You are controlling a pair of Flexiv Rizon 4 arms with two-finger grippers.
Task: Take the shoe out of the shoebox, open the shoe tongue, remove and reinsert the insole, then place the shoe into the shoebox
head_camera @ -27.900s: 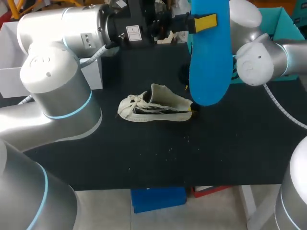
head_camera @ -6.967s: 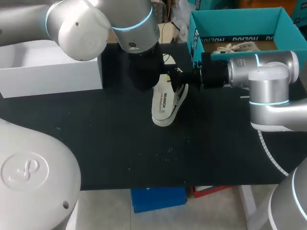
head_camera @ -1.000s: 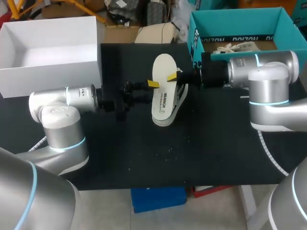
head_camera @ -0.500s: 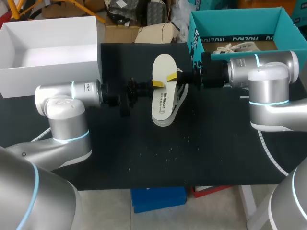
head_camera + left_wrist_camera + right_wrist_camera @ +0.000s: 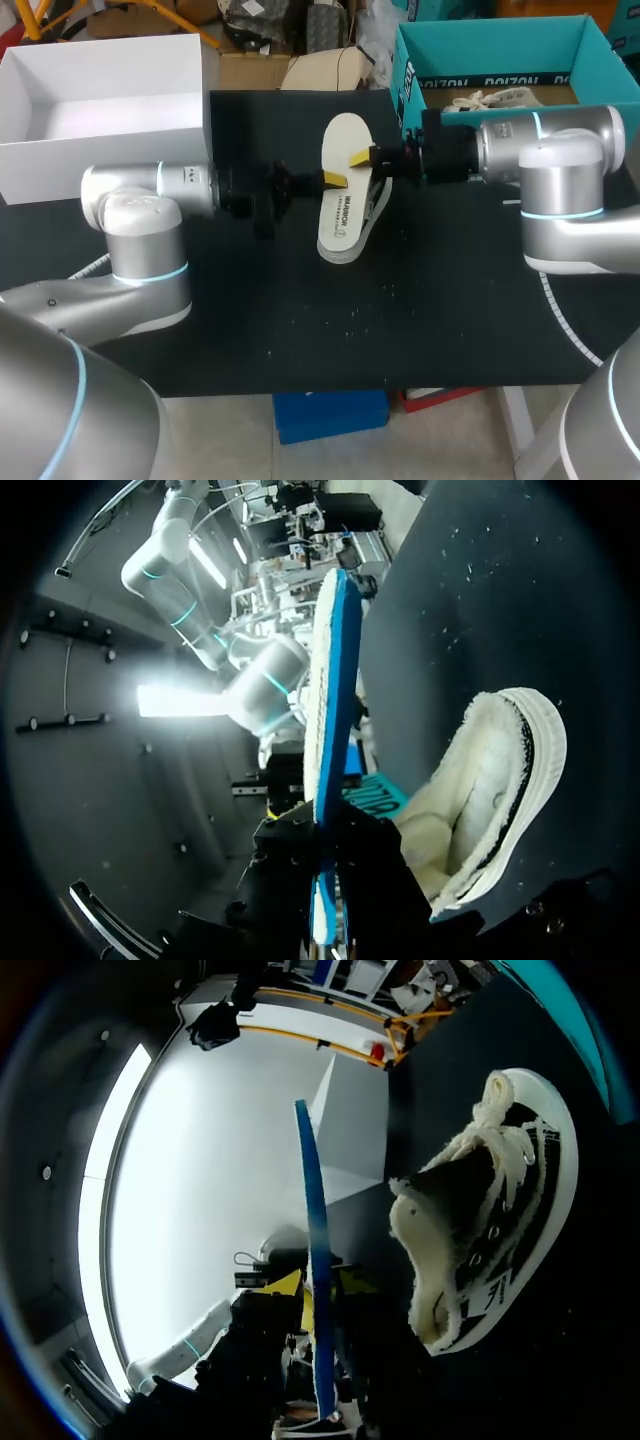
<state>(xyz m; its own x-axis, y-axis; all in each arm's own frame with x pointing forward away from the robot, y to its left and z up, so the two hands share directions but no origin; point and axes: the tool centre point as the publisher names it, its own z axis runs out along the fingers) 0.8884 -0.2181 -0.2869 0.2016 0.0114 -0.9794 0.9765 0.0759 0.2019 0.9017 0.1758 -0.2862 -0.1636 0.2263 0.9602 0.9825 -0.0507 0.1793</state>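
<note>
Careful: left claw (image 5: 360, 160) is clamping the insole (image 5: 343, 140), right claw's (image 5: 333, 178) grip opening, so it's risking slipping beside the shoe (image 5: 380, 205).

Brought the left arm (image 5: 150, 195) down from overhead to enter from 9 o'clock. Over the last second, advanced the left gripper (image 5: 332, 179) toward 3 o'clock onto the 9 o'clock edge of the insole (image 5: 342, 205); shifted the insole slightly toward 3 o'clock.
</note>
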